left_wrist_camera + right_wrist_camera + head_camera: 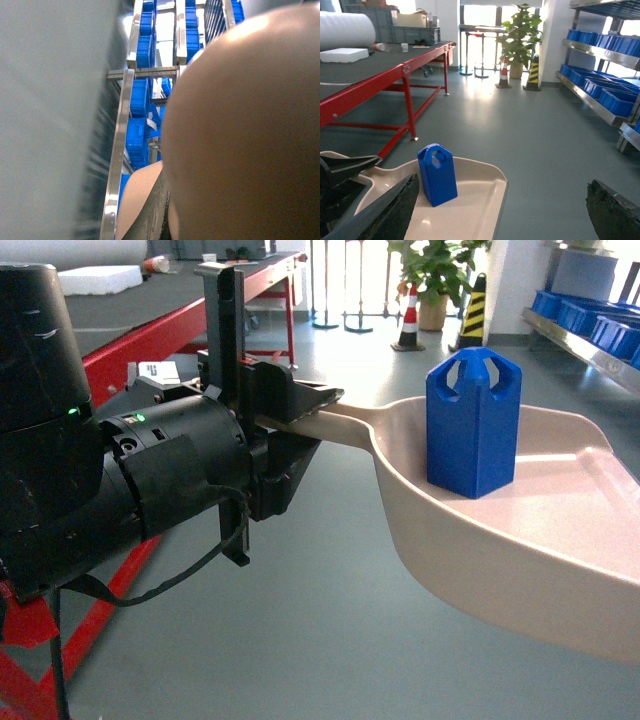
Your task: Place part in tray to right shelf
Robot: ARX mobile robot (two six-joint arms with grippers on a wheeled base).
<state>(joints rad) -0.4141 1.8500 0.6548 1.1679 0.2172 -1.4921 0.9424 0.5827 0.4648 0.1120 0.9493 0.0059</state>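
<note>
The left end effector (pixel 300 410) is clamped on the tray's handle, holding the tray (pixel 560 570) level above the floor. The part (pixel 473 422) stands upright in the tray near its handle end. The right end effector (pixel 500 210) is spread open and holds nothing; the right shelf (pixel 592 102) with blue crates (pixel 615 100) stands well apart.

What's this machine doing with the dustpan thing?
The robot's left gripper is clamped on the handle of a beige tray and holds it level above the floor. A small blue part stands upright in the tray. The steel shelf with blue crates is off to the right, some way away, so nothing has been delivered yet. The right gripper hangs open and empty.
</note>
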